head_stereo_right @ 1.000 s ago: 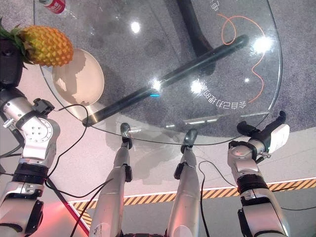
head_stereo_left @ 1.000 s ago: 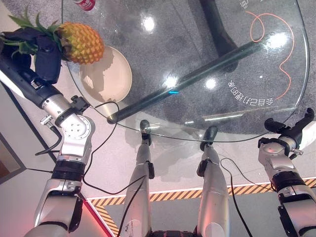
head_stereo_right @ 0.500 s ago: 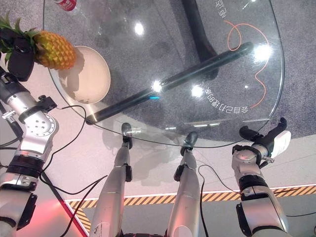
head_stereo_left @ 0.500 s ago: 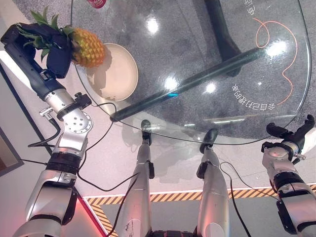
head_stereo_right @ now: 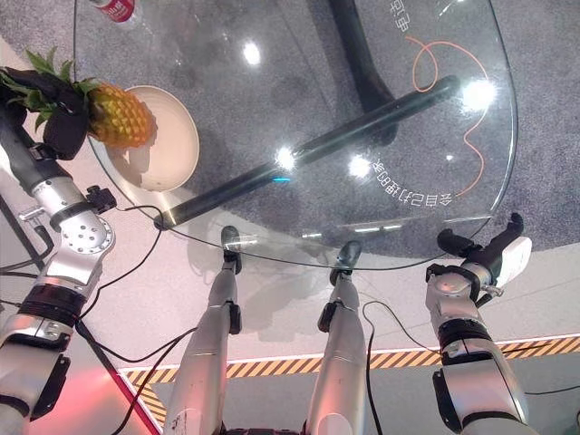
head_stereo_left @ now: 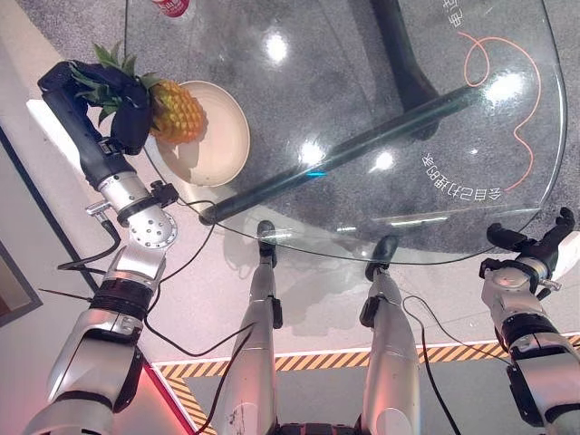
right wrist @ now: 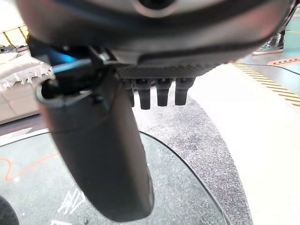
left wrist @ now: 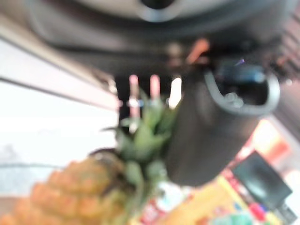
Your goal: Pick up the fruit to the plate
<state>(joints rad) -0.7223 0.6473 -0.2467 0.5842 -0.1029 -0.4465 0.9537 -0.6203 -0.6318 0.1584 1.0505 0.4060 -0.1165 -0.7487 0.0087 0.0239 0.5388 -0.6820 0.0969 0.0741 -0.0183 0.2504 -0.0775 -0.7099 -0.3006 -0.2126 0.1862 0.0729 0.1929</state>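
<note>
Left hand (head_stereo_left: 127, 100) raised at the near left rim of the round glass table (head_stereo_left: 362, 118), fingers curled round the leafy crown end of the pineapple (head_stereo_left: 177, 111) and gripping it. The fruit hangs sideways, its yellow body pointing toward the table centre and lying over the left part of the cream plate (head_stereo_left: 222, 140); whether it touches the plate or is just above it cannot be told from the head views. In the left wrist view the green leaves (left wrist: 140, 140) stand up between the thumb (left wrist: 206, 136) and the rest of the hand, with the orange scaled body below them, blurred. The plate sits on the glass close to the table's left edge. A red can (head_stereo_left: 170, 6) stands at the far edge of the table, well apart from the plate, partly cut off by the frame. Through the glass, a dark table base bar (head_stereo_left: 362, 145) runs diagonally, and an orange line is printed on the glass at the right side. Right hand (head_stereo_left: 535, 249) low at the near right, off the table's rim, holding nothing; in the right wrist view its fingers (right wrist: 159, 91) show as short stubs pointing straight out below the palm, the thumb (right wrist: 98, 159) straight in front of them.
</note>
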